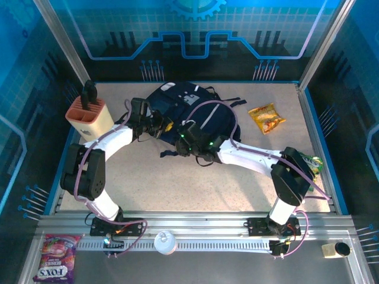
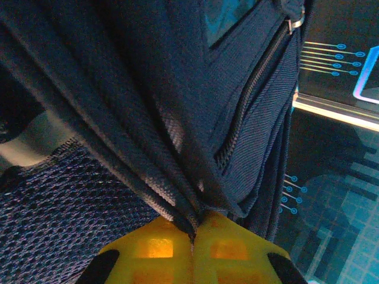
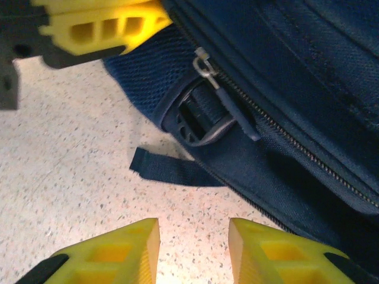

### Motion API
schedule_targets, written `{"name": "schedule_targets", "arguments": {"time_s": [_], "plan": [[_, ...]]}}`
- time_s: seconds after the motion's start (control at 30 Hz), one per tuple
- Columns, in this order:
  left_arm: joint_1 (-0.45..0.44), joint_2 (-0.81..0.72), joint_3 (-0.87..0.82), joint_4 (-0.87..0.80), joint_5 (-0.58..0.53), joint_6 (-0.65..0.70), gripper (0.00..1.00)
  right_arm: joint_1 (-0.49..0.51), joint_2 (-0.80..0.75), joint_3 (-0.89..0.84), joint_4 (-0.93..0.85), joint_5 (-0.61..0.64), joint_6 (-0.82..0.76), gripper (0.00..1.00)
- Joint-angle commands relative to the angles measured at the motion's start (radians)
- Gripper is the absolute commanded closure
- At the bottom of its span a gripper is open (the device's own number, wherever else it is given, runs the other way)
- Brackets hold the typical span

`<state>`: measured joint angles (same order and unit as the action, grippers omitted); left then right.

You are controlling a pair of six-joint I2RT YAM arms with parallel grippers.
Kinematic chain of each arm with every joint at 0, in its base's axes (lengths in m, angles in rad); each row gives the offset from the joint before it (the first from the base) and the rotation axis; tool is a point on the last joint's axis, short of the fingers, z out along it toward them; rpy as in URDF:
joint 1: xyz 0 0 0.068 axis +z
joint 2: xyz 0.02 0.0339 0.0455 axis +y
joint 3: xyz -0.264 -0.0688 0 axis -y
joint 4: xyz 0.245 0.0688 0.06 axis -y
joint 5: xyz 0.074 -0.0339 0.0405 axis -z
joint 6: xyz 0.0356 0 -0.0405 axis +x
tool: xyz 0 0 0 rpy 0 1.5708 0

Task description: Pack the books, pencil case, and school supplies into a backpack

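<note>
A knife block (image 1: 89, 116) stands at the counter's (image 1: 177, 183) left edge. Right of it, the left fingers (image 2: 192, 236) are pinched shut on a fold of the navy backpack (image 1: 192, 103), and the cloth fans up from their tips, with a zip (image 2: 249, 94) running along it. The backpack lies at the middle of the counter, toward the back. The right fingers (image 3: 133, 251) stand apart with nothing between them, over bare counter just beside the backpack's near-left edge. Ahead of them are a zip pull (image 3: 204, 64), a buckle (image 3: 198, 121) and a loose strap end (image 3: 169, 168). Further right lies a snack bag (image 1: 266, 117), apart from the backpack. A green item (image 1: 312, 163) sits near the right edge.
</note>
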<state>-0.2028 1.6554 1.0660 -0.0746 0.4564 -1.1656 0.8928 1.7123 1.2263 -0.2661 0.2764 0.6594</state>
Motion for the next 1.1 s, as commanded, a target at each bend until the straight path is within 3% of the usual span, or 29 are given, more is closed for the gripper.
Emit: {"name": "schedule_targets", "arguments": {"time_s": [0.0, 0.5, 0.73, 1.07], "plan": [[-0.023, -0.055, 0.055, -0.044, 0.071, -0.008, 1.00, 0.000, 0.025, 0.040, 0.050, 0.071, 0.058, 0.63], [-0.024, -0.051, 0.074, -0.054, 0.102, -0.017, 1.00, -0.026, 0.109, 0.156, -0.062, 0.192, 0.102, 0.51], [-0.026, -0.049, 0.078, -0.052, 0.106, -0.020, 1.00, -0.032, 0.148, 0.181, -0.042, 0.168, 0.079, 0.67], [-0.032, -0.049, 0.075, -0.051, 0.109, -0.019, 1.00, -0.041, 0.187, 0.244, -0.086, 0.171, 0.061, 0.70]]}}
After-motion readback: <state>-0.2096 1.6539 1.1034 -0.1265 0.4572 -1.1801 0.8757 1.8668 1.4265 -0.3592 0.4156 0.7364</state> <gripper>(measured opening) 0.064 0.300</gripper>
